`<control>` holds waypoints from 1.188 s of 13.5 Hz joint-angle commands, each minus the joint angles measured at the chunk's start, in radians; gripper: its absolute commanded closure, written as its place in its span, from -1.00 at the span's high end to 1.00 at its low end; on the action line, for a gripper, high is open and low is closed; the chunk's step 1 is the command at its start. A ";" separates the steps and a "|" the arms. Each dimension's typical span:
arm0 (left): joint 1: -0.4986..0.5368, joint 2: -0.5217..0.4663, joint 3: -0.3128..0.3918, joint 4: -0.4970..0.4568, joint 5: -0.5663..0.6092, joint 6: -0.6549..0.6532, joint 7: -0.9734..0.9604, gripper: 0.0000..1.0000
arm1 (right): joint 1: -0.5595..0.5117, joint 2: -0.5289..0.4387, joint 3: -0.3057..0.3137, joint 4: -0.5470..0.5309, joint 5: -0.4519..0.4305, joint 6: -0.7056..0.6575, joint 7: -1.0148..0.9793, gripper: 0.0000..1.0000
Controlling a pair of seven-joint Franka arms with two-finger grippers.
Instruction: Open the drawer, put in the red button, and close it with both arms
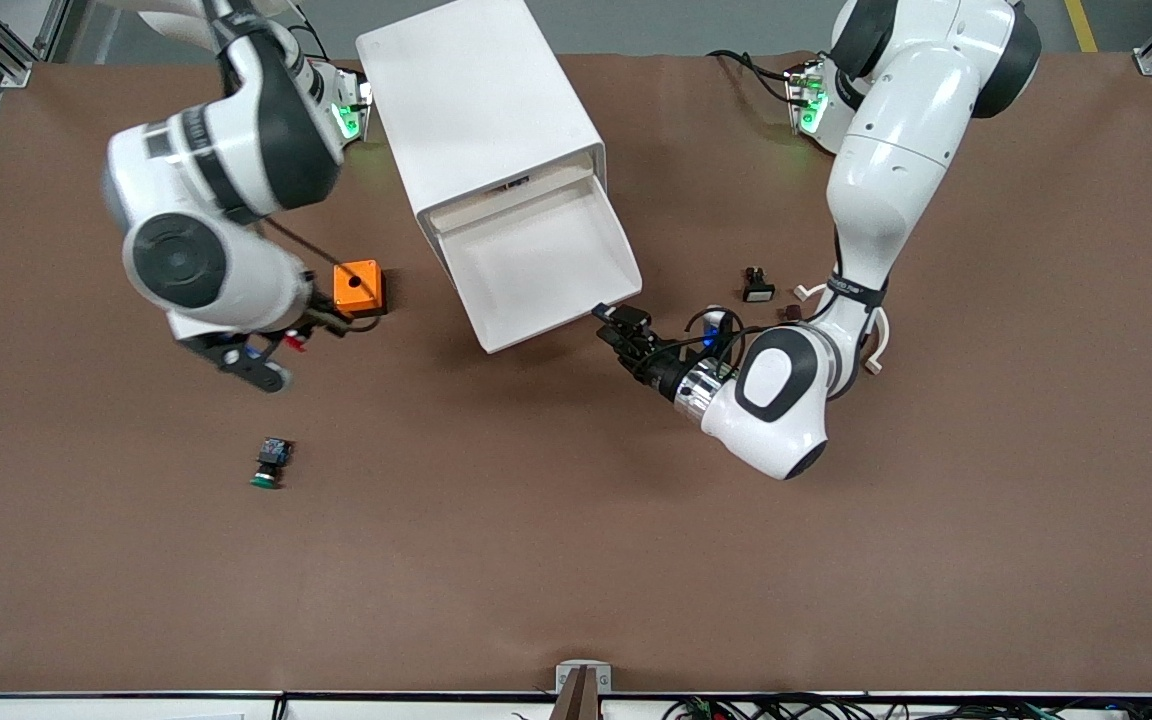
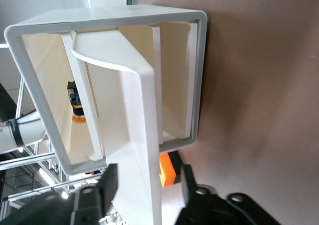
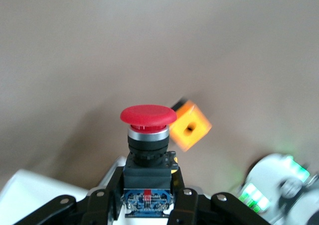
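The drawer (image 1: 536, 262) stands pulled out of the white cabinet (image 1: 476, 100), and its tray is bare. My left gripper (image 1: 616, 322) is at the corner of the drawer's front toward the left arm's end. In the left wrist view its open fingers (image 2: 107, 185) straddle the front's edge (image 2: 142, 115), with a gap on one side. My right gripper (image 1: 281, 345) hangs beside the orange box (image 1: 358, 287), over the table toward the right arm's end. In the right wrist view it (image 3: 148, 187) is shut on the black body of the red button (image 3: 148, 114), cap pointing away.
A green-capped button (image 1: 271, 462) lies on the table, nearer to the front camera than the right gripper. Small dark parts (image 1: 758, 287) lie by the left arm. The orange box also shows in the right wrist view (image 3: 189, 130) and the left wrist view (image 2: 167, 168).
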 commanded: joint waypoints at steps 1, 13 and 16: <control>0.056 -0.013 -0.001 0.031 -0.006 -0.022 0.092 1.00 | 0.059 0.014 -0.012 0.021 0.155 0.058 0.242 -0.53; 0.084 -0.116 0.162 0.090 0.478 -0.024 1.056 1.00 | 0.270 0.117 -0.011 0.007 0.225 0.324 0.578 -0.54; 0.042 -0.160 0.142 0.087 0.699 0.085 1.299 1.00 | 0.285 0.144 -0.011 0.004 0.226 0.346 0.578 -0.56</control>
